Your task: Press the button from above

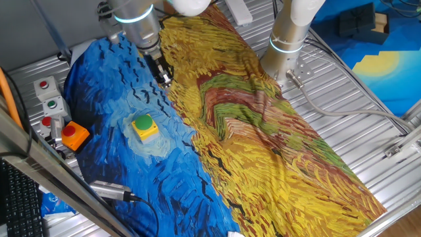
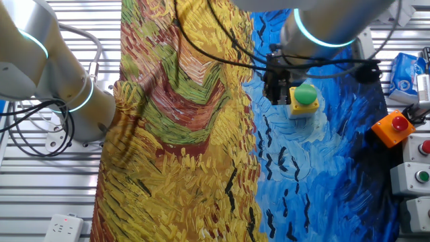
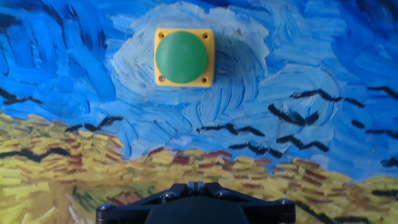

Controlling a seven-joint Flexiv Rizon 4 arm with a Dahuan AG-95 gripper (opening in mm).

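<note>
The green dome button (image 1: 143, 123) sits in its yellow square box on the blue part of the painted cloth. It also shows in the other fixed view (image 2: 306, 95) and in the upper middle of the hand view (image 3: 181, 56). My gripper (image 1: 163, 76) hangs above the cloth, off to one side of the button and higher than it, not touching it. In the other fixed view the gripper (image 2: 274, 87) is just left of the box. In the hand view the fingertips (image 3: 194, 185) meet at the bottom edge, shut on nothing.
A red button in an orange box (image 1: 74, 135) (image 2: 396, 126) and small grey button boxes (image 1: 49, 99) (image 2: 416, 176) stand at the cloth's edge. A second arm's base (image 1: 289, 39) (image 2: 60, 87) stands on the yellow side. A metal cylinder (image 1: 112, 191) lies by the cloth.
</note>
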